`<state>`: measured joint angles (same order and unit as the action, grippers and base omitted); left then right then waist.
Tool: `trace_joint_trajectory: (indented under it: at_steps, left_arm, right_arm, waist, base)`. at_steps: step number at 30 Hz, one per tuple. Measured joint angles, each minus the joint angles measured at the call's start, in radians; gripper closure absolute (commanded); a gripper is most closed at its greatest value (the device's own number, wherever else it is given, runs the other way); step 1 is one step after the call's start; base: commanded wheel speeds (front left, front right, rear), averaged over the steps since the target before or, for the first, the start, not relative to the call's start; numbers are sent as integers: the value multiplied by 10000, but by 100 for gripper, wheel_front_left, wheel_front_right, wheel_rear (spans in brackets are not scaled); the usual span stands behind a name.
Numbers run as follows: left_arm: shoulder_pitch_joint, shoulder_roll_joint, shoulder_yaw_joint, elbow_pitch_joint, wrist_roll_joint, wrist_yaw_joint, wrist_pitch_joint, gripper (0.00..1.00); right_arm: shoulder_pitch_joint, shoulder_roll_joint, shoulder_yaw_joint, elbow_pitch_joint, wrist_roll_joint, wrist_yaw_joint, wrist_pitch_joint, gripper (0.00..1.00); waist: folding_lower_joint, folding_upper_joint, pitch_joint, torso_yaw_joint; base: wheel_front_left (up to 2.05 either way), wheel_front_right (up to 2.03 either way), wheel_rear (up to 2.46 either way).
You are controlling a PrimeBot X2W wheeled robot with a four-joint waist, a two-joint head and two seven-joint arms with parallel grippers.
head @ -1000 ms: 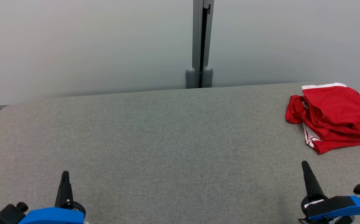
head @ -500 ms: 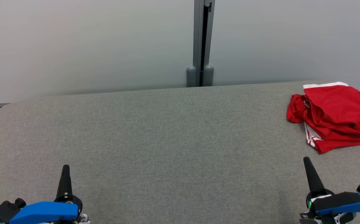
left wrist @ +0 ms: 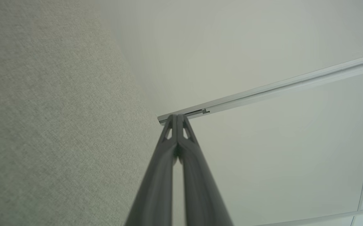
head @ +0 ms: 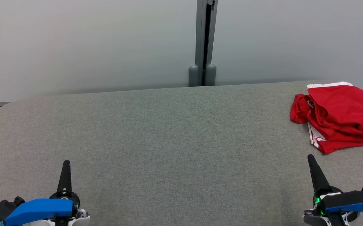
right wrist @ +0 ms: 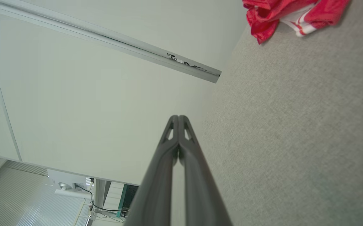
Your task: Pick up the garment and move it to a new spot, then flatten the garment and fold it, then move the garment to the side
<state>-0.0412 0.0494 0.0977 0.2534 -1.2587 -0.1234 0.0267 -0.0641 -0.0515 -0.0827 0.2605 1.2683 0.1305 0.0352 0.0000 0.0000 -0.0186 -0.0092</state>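
Your left gripper (head: 66,168), two long dark fingers on a blue-shelled wrist, has its fingers pressed together into one spike and holds nothing. It hangs low over the near left of the grey felt-covered table (head: 168,135). Your right gripper (head: 313,163) matches it at the near right: fingers flat against each other, empty, pointing away from you. Both sit clear of the cloth, a parked pose that suits readiness or rest alike. The red garment with white trim stripes (head: 338,116) lies at the table's far right, beyond the right gripper's tips and apart from them. It is bunched in loose layers, with a white band along its back edge and its right part running out of the head view. That heap fits two readings: a rumpled piece waiting to be lifted, or a roughly folded one already put to the side; the pictures don't settle which. Between grippers and garment there is only felt, so nothing blocks a reach. Behind the table's rounded far edge rise pale grey wall panels (head: 74,47) joined by a grey metal post (head: 202,37).
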Motion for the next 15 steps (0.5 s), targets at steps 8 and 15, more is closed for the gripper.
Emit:
trace_joint_trajectory:
  at_steps: [8, 15]
  left_arm:
    - [-94, 2, 36, -13, -727, -2, 198, 100]
    - [-228, 2, 65, -21, -1323, -4, 334, 100]
  right_arm:
    - [-82, 0, -63, -31, 708, 0, 167, 100]
    - [-139, 2, -119, -56, 1285, 0, 309, 100]
  waist:
    - [0, 0, 40, 17]
    - [0, 0, 73, 31]
  base:
    - [0, 0, 0]
    - [0, 0, 0]
